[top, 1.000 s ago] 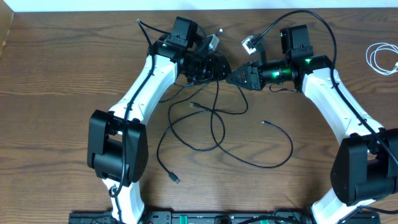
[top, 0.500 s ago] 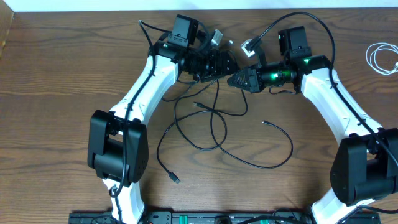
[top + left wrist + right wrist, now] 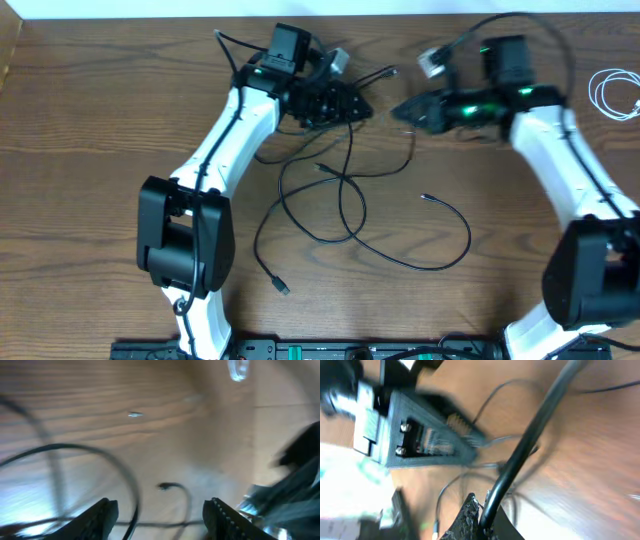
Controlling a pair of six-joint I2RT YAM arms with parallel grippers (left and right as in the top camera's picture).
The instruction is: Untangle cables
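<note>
The left gripper [image 3: 352, 105] is spread wide: its two fingers [image 3: 102, 516] stand well apart with nothing clamped between them. In the blurred left wrist view, a thin black strand curves across the wooden table [image 3: 100, 100] just beyond the fingertips and passes under the gap without touching either pad. The black cables [image 3: 346, 180] lie in loose, crossing loops on the table, starting just beneath the left fingers and trailing away towards the arm bases, with small plug ends lying free. One strand rises from this tangle to the right gripper [image 3: 405, 110], which faces the left fingers across a short gap. Its fingers [image 3: 470, 516] are pinched together on that black cable [image 3: 530, 440], which runs out taut from between the tips. The white cable [image 3: 598, 95] lies coiled well to the right of the right fingers, near the picture's right edge.
</note>
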